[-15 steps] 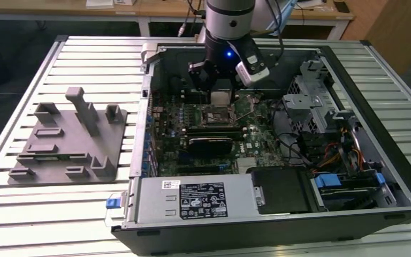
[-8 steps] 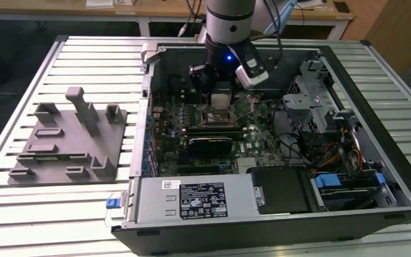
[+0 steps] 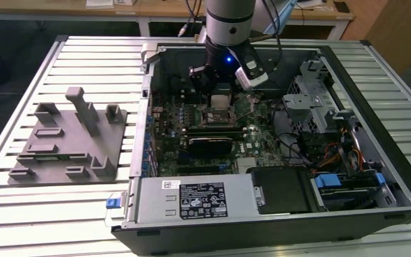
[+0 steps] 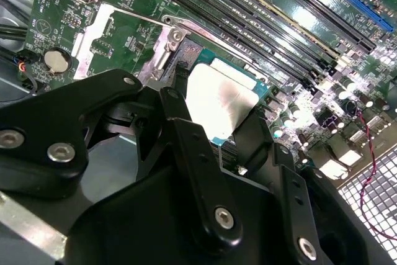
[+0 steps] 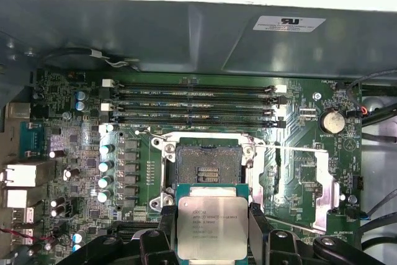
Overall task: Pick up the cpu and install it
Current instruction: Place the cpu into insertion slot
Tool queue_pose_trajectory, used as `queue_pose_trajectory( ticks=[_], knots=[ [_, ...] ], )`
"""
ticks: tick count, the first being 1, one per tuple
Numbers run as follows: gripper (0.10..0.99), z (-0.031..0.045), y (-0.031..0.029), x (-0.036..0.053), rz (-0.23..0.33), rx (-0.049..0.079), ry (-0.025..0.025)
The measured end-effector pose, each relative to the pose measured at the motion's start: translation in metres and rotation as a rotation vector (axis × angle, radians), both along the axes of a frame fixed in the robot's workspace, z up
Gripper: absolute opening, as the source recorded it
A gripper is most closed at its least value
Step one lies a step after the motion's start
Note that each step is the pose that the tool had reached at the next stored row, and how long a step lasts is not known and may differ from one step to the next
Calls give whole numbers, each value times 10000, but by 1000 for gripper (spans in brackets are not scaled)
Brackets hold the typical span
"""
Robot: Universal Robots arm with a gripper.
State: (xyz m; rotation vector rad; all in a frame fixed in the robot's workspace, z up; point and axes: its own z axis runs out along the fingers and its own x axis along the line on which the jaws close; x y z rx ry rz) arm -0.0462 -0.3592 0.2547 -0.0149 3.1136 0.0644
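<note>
**Working inside the open computer case [image 3: 263,235]**

Above the motherboard [image 5: 74,134], I am holding my gripper [image 3: 221,99] close to the bare socket [image 5: 208,162], my jaws clamping the cpu [image 5: 211,224] flat by opposite edges.

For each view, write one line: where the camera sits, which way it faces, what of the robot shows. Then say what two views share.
Exterior view: off the arm, high, looking down on the case and fixture; arm and gripper show.
First wrist view: on the arm, facing down at the socket and cpu; fingers show.
Second wrist view: on the arm, close, slanting along the fingers to the cpu.
Shared: both wrist views show the gripper shut on the cpu.
</note>
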Motion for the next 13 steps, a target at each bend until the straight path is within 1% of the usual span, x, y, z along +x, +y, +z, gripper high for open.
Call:
queue_pose_trajectory(
  ticks=[10, 13],
  knots=[
    [545, -1, 0, 0, -26, 1, 0],
    [545, -3, 0, 0, -523, 0, 0]
  ],
)
